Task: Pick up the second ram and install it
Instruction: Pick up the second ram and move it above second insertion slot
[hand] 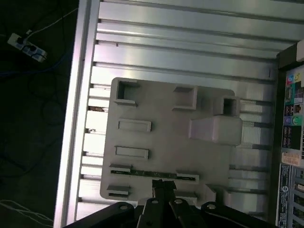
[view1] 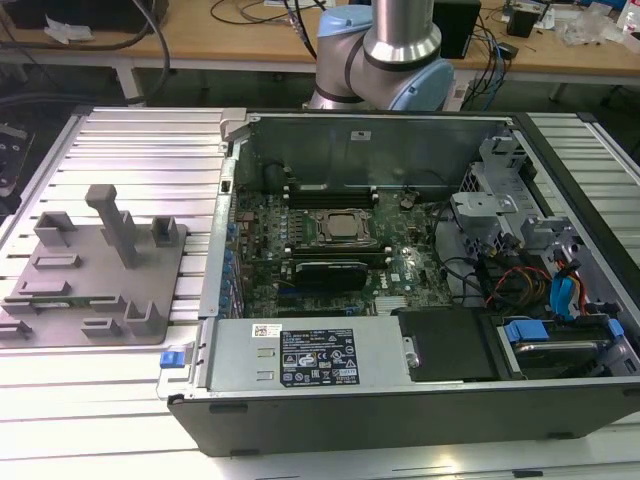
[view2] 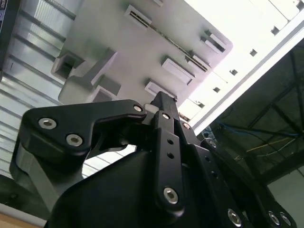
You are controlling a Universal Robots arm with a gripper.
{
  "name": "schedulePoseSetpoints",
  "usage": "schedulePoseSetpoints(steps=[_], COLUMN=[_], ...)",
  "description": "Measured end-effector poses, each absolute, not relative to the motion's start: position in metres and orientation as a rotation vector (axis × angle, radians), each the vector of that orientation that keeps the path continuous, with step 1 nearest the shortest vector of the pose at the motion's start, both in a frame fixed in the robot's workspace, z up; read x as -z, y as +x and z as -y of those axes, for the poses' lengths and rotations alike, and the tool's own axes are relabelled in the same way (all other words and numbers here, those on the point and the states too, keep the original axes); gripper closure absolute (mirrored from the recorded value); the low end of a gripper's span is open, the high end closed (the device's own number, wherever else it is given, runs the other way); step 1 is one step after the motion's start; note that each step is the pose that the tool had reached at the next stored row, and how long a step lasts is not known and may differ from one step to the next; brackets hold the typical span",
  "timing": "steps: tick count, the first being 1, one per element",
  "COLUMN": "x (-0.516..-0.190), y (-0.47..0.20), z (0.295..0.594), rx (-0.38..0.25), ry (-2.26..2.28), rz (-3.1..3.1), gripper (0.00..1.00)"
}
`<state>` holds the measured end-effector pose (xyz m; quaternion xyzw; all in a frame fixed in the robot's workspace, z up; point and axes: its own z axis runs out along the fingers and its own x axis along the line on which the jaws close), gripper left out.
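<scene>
Exterior view: an open computer case (view1: 380,135) takes up the centre and right of the frame. At the left a grey plate (view1: 100,285) with holder blocks (view1: 165,232) and a tall post (view1: 118,230) lies on the slatted table (view1: 130,150). The arm (view1: 400,30) rises at the top centre.

In the first wrist view the second ram (hand: 154,174) – a thin dark stick – stands on its long edge on that plate, its ends seated in two of the blocks. The gripper (hand: 164,183) hangs over the plate with its tip just beside the stick's middle, apart from it. In the second wrist view the stick (view2: 174,42) runs across the plate, with a clear gap between it and the gripper (view2: 161,100). The gripper is closed.
</scene>
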<state>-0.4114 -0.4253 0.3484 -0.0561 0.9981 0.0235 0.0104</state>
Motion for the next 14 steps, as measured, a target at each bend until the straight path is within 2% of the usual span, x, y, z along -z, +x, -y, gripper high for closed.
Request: schedulePoseSetpoints(steps=[14], x=[-0.3484], y=[-0.4114], z=[0.4249], rx=[-0.079], ry=[-0.892], rz=[-3.002], gripper=[0.92])
